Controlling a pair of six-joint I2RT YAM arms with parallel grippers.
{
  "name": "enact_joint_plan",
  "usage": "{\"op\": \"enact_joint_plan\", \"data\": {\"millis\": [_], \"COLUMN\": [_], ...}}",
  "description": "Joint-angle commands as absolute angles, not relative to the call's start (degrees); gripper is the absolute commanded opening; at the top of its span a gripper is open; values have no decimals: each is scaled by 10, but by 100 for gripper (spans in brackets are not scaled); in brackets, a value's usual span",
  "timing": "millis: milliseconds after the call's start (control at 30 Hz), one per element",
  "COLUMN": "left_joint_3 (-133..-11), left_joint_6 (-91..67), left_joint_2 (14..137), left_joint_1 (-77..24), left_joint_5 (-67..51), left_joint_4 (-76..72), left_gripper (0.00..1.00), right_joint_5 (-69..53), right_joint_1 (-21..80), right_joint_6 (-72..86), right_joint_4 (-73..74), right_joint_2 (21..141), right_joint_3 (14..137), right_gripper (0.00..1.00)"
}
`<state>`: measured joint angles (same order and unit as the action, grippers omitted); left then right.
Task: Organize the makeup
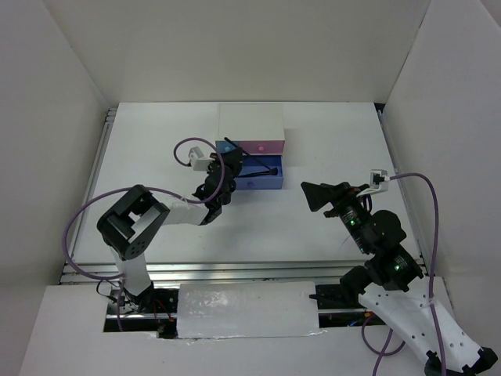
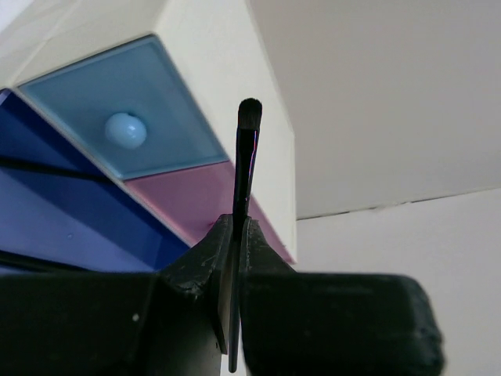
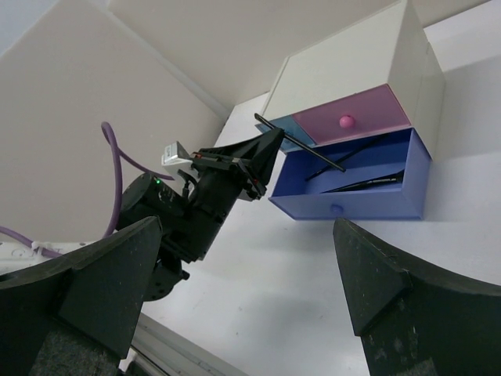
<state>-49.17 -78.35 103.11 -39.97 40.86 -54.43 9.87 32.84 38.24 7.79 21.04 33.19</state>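
Observation:
My left gripper (image 2: 235, 223) is shut on a thin black makeup brush (image 2: 246, 157), whose bristle tip points up past the drawer fronts. From above, the left gripper (image 1: 225, 174) hovers at the left end of the open dark blue drawer (image 1: 262, 182). In the right wrist view the brush (image 3: 301, 143) slants across the drawer's top edge. A black makeup brush lies inside the open blue drawer (image 3: 352, 205). My right gripper (image 1: 317, 196) is open and holds nothing, standing apart to the right of the drawers. Its fingers (image 3: 117, 274) frame the left gripper and the table.
The white box (image 1: 250, 119) stands at the back centre, with a shut pink drawer (image 1: 262, 146) and a shut light blue drawer (image 2: 125, 110). White walls enclose the table on the left, the right and the back. A metal rail (image 1: 235, 270) runs along the near edge.

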Motion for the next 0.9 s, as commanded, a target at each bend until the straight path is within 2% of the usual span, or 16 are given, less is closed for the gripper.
{"op": "enact_joint_plan", "data": {"millis": [0, 467, 567, 633, 667, 767, 867], "left_joint_3": [-512, -532, -528, -522, -522, -515, -499], "left_joint_6": [-773, -787, -788, -776, -773, -777, -777], "left_joint_2": [1037, 1106, 1109, 1109, 1109, 1100, 1087], "left_joint_1": [-406, -406, -410, -414, -416, -418, -420], "left_joint_5": [451, 447, 442, 442, 446, 448, 453], "left_joint_4": [-637, -657, -666, -681, -684, -672, -679], "left_gripper": [0, 10, 26, 33, 42, 59, 70], "right_joint_5": [99, 102, 98, 97, 97, 93, 95], "right_joint_1": [324, 323, 323, 323, 323, 323, 323], "right_joint_6": [374, 371, 371, 371, 369, 369, 370], "right_joint_4": [66, 68, 67, 67, 67, 67, 66], "right_joint_2": [202, 200, 202, 204, 204, 206, 207], "right_joint_3": [329, 330, 330, 329, 330, 330, 330], "right_gripper": [98, 98, 98, 98, 98, 98, 98]}}
